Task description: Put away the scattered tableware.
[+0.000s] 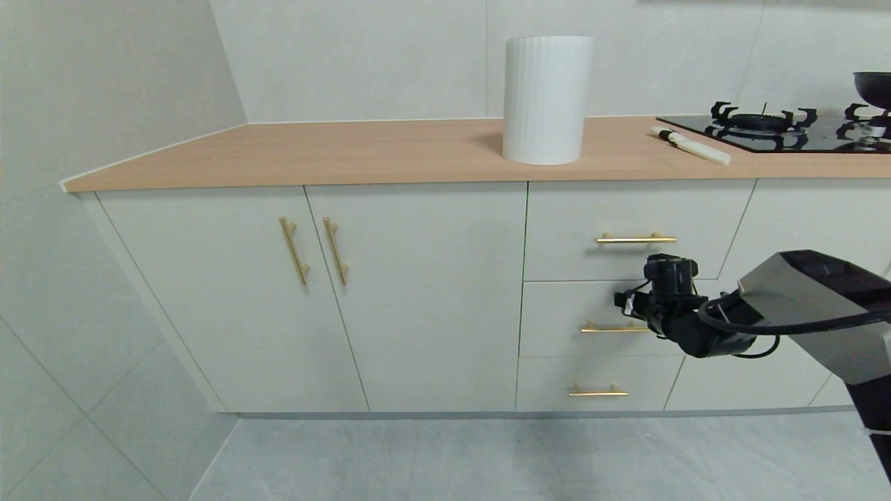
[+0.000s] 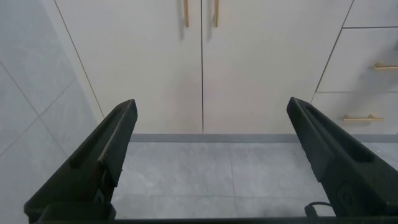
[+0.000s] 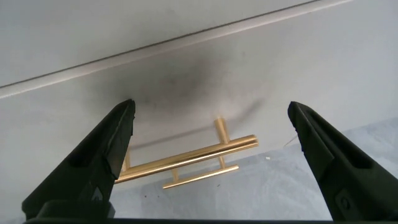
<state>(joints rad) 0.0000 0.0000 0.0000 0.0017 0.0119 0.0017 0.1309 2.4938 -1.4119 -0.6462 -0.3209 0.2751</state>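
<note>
A kitchen corner is seen, with pale grey tiled walls and a wooden counter (image 1: 348,149) running over pale cabinets. A tall, ribbed white canister (image 1: 546,97) is set upright on the counter, near the front edge. To its right, a black hob (image 1: 786,132) is let into the counter, and part of a dark pot (image 1: 873,87) is seen at the far right edge. The task's thing, a pale-handled knife (image 1: 689,145), is laid flat on the counter just beside the hob's front left corner, well apart from the canister.

Below the counter, double doors (image 1: 313,292) with upright gold handles are found on the left, and a stack of three drawers (image 1: 605,229) with level gold handles on the right.

The right tool (image 1: 624,304) is held in front of the middle drawer, close above that drawer's handle (image 1: 616,328). In the right wrist view, this tool (image 3: 211,112) is spread wide, with nothing gripped; the gold handle (image 3: 186,158) is framed between the two dark fingers (image 3: 106,162) but is not touched by either.

The left tool (image 2: 210,106) is likewise spread wide and holds nothing. It is pointed at the foot of the double doors (image 2: 202,68) and the grey tiled floor (image 2: 205,174).
</note>
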